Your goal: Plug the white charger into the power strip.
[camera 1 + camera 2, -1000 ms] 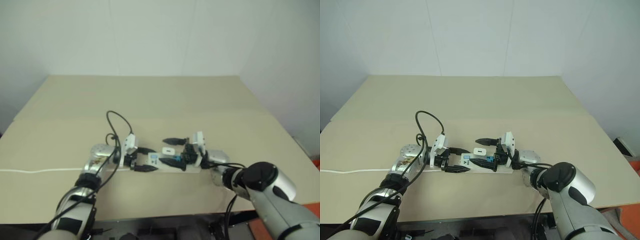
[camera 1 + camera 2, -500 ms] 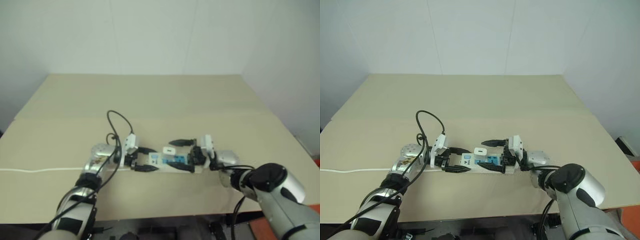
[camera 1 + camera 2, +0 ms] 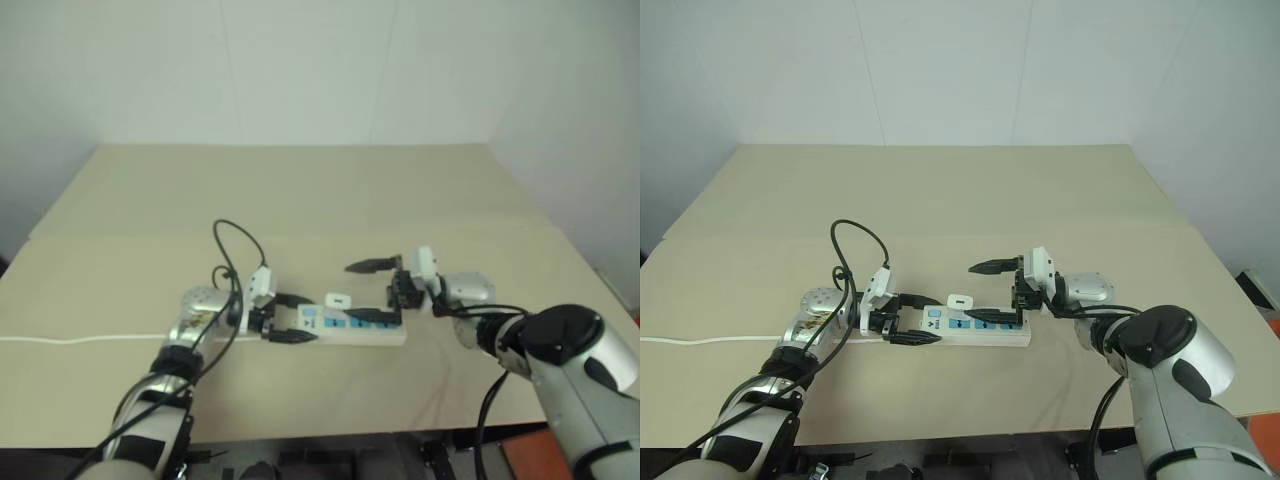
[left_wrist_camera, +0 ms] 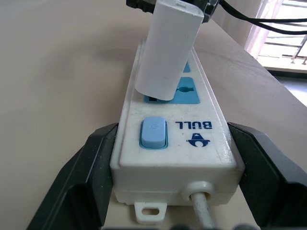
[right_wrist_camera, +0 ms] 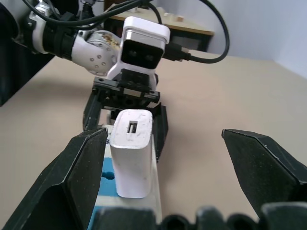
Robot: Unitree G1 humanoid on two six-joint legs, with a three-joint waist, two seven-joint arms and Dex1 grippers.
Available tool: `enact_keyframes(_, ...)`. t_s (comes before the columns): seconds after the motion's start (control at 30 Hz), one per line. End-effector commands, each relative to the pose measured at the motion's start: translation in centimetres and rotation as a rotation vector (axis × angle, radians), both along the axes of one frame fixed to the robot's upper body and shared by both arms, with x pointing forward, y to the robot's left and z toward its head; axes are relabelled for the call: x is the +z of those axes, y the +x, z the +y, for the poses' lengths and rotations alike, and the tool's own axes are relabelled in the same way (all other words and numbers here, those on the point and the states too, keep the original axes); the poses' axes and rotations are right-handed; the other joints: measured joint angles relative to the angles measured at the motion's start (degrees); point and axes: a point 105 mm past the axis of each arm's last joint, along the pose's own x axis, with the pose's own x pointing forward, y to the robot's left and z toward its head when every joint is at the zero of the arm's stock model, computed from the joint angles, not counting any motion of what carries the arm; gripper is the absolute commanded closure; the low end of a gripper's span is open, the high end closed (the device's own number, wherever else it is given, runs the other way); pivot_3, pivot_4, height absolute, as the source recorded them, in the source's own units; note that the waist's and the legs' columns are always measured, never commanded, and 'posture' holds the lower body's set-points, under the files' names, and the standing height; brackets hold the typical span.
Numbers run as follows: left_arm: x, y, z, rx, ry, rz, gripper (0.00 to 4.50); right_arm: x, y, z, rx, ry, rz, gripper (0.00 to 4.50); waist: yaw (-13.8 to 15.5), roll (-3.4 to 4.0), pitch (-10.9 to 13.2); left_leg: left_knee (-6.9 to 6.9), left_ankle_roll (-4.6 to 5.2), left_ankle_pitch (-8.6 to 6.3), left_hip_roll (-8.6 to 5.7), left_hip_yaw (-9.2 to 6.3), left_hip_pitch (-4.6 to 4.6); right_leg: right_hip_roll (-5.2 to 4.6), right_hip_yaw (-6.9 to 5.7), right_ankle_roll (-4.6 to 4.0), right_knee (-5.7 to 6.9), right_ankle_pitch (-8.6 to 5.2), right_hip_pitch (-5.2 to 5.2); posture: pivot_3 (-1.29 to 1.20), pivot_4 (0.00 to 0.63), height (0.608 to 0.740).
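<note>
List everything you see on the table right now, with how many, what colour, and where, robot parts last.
Table: one, tan, under everything.
Power strip: one, white with blue socket faces and a blue switch, lying flat near the table's front edge, its switch end between the left gripper's fingers.
White charger: one, white, standing upright in the socket next to the switch.
Cord: one, thin white, running from the strip's switch end off the table's left edge.
Left gripper: one, black fingers, shut on the power strip.
Right gripper: one, black fingers, open, holding nothing, above the strip's far end.

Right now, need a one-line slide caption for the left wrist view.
White charger seated in the first socket of the power strip, left gripper clamping the strip's switch end on the table.
</note>
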Motion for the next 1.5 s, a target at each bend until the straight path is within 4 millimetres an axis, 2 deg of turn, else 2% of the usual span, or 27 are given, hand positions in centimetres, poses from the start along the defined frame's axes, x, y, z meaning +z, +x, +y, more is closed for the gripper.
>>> enact_keyframes(0.03,0.5,0.0,0.0,-0.004,0.005,-0.037,1.24,1.3,0.1,0.1,0.028,0.019,-0.008,0.01,0.0,0.0,0.0,-0.01,-0.02,0.01,0.01,0.01,-0.01,0.0,0.0,0.0,0.0,0.0,0.0,0.0,0.15,0.74)
enact_keyframes(0.23,0.1,-0.1,0.1,0.0,0.014,-0.032,1.24,0.8,-0.2,0.0,0.048,-0.007,0.016,0.01,0.0,0.0,0.0,-0.04,-0.04,0.02,0.01,0.04,-0.06,-0.01,-0.01,0.0,-0.09,0.0,-0.01,0.0,0.15,0.74)
enact_keyframes(0.53,-0.3,-0.2,0.1,0.007,0.021,-0.024,1.24,-1.2,-0.8,0.9,0.011,-0.009,-0.013,0.01,0.0,0.0,0.0,-0.05,-0.04,0.02,0.01,0.07,-0.04,-0.01,-0.01,0.0,-0.08,0.0,-0.01,0.0,0.15,0.74)
enact_keyframes(0.87,-0.2,-0.2,0.2,0.006,0.022,-0.024,1.24,-1.1,-0.8,1.7,-0.012,0.025,-0.07,0.01,0.0,0.0,0.0,-0.05,-0.05,0.02,0.01,0.08,-0.04,-0.02,-0.01,0.0,-0.08,0.0,-0.01,0.0,0.15,0.74)
enact_keyframes(0.97,-0.1,-0.2,0.2,0.007,0.021,-0.025,1.24,-1.1,-0.9,1.9,-0.015,0.036,-0.092,0.62,0.0,0.0,0.0,-0.05,-0.05,0.02,0.01,0.08,-0.03,-0.02,-0.01,0.0,-0.08,0.0,-0.01,0.0,0.15,0.74)
enact_keyframes(1.23,-0.1,-0.1,0.2,0.006,0.023,-0.025,1.24,-1.2,-1.0,2.0,-0.012,0.038,-0.085,3.26,-0.1,0.0,0.0,-0.05,-0.05,0.03,0.02,0.09,-0.02,-0.01,-0.01,0.0,-0.07,0.0,-0.01,0.0,0.15,0.74)
enact_keyframes(1.27,-0.1,-0.1,0.2,0.006,0.024,-0.025,1.24,-1.2,-1.0,2.0,-0.013,0.038,-0.084,3.37,-0.1,0.0,0.0,-0.05,-0.06,0.03,0.01,0.09,-0.02,-0.02,0.0,0.0,-0.08,0.0,-0.01,0.0,0.15,0.74)
enact_keyframes(1.5,-0.1,-0.1,0.3,0.007,0.03,-0.029,1.24,-1.5,-0.9,1.9,0.006,0.011,-0.032,3.37,-0.1,0.0,0.0,-0.05,-0.06,0.03,0.02,0.11,-0.01,-0.01,0.0,0.0,-0.07,0.0,0.0,0.0,0.15,0.74)
